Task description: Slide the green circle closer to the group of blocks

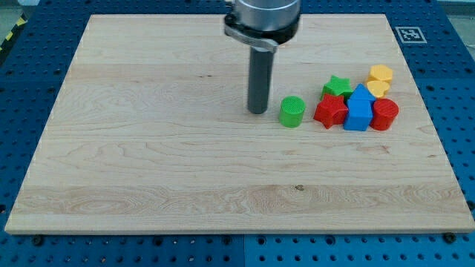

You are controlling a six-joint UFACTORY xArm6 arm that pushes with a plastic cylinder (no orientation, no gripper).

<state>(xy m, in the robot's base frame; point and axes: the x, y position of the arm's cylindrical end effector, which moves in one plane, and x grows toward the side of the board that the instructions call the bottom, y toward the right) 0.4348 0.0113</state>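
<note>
A: Where do we stand on the board (148, 170)?

B: Our rod (259, 78) comes down from the view's top, and my tip (258, 112) rests on the wood a little above the board's middle, toward the view's right half.

A: And the green circle (292, 111)?

B: Just to the right of my tip, near it. We see a thin strip of wood between the two, so we would not call it touching.

A: What lies past it?

B: The group of blocks, further to the right of my tip. The nearest is a red star (330, 110), just beside the green circle with a small gap. Above the red star sits a green star (338, 86). Right of the red star stand two blue blocks, a triangle and, just below it, a cube. Touching that on its right is a red block (384, 114), roundish. Above those are two yellow blocks, one (381, 74) higher than the other (377, 89); their shapes we cannot make out for certain.

A: Do we hold anything?

B: No. We have no pincer to open or shut, only the plain rod, and nothing is gripped by it. To the left of my tip there is only bare wood.
</note>
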